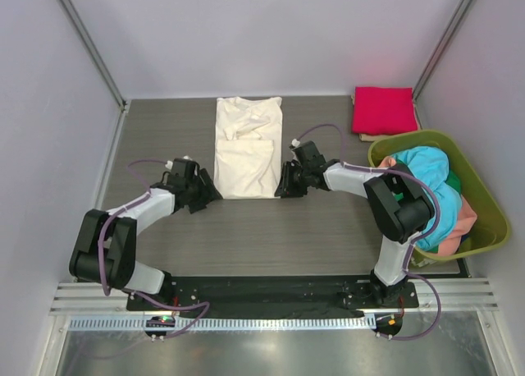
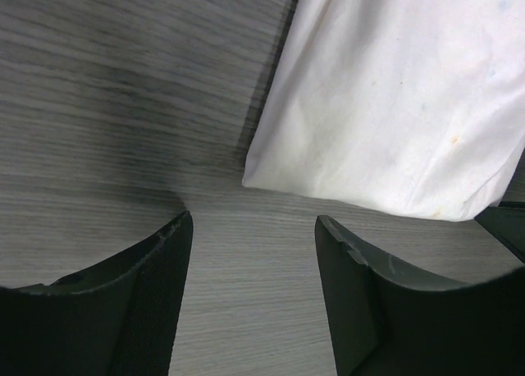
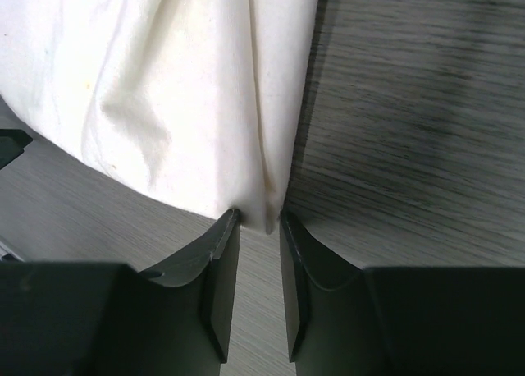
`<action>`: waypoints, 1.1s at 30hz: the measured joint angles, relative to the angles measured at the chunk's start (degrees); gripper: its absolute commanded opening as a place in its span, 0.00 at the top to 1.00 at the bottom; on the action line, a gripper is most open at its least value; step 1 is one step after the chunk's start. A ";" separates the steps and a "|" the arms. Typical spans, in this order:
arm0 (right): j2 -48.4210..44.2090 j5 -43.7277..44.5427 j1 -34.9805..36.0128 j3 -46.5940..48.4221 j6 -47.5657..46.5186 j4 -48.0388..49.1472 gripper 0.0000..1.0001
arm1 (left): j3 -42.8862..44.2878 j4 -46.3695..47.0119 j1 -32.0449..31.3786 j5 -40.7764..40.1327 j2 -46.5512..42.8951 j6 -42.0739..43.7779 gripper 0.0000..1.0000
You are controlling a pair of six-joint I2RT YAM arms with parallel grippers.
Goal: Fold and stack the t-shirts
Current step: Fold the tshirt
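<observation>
Right gripper point(image 3: 258, 218) closing on cream shirt point(image 3: 164, 89) near corner; left gripper point(image 2: 250, 222) open, just short of other corner. Likely pairing both corners for next fold.

A grey wood-grain table point(image 1: 271, 236) filled a booth of pale walls point(image 1: 246, 31), with a slanting metal post point(image 1: 90, 43) rising at each far corner. An olive-green basket point(image 1: 492, 212) sat on the table's right side, close against the wall. A black plate point(image 1: 271, 287) ran along the near edge, with a perforated metal rail point(image 1: 262, 323) just in front of it
</observation>
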 measured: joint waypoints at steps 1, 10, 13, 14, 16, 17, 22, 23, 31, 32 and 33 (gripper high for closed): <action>0.11 -0.04 0.00 0.00 0.00 0.20 0.69 | -0.07 0.81 0.00 0.11 0.26 -0.04 0.41; 0.63 -0.42 0.00 -0.13 0.00 1.05 0.78 | -1.18 6.40 0.00 0.15 2.12 -0.81 0.54; 0.66 -0.42 0.00 -0.26 -0.02 1.25 0.80 | -1.36 8.11 0.00 0.09 2.73 -0.96 0.57; 0.72 -0.44 0.00 -0.28 -0.02 1.27 0.81 | -1.36 8.74 0.00 0.11 3.10 -1.03 0.64; 0.74 -0.50 0.00 -0.31 -0.02 1.42 0.82 | -1.33 10.03 0.00 0.11 4.09 -1.22 0.73; 0.85 -0.57 0.00 -0.33 -0.02 1.46 0.84 | -1.29 10.58 0.02 0.17 4.57 -1.20 0.86; 0.96 -0.59 0.00 -0.44 0.04 1.77 0.94 | -0.90 13.03 0.00 1.22 6.60 -1.29 1.00; 0.96 -0.59 0.00 -0.52 0.04 1.88 0.96 | -0.90 13.25 0.00 1.36 6.64 -1.22 1.00; -3.65 0.35 0.09 -4.72 -0.33 1.18 0.99 | -2.64 7.72 -0.39 1.73 -0.52 -1.49 1.00; -5.20 0.63 0.31 -5.42 -0.48 0.11 0.99 | -2.97 6.14 -0.81 1.92 -3.34 -1.64 1.00; -7.17 1.03 0.57 -6.16 -0.63 -0.96 0.99 | -3.06 4.76 -1.22 2.05 -5.73 -1.75 1.00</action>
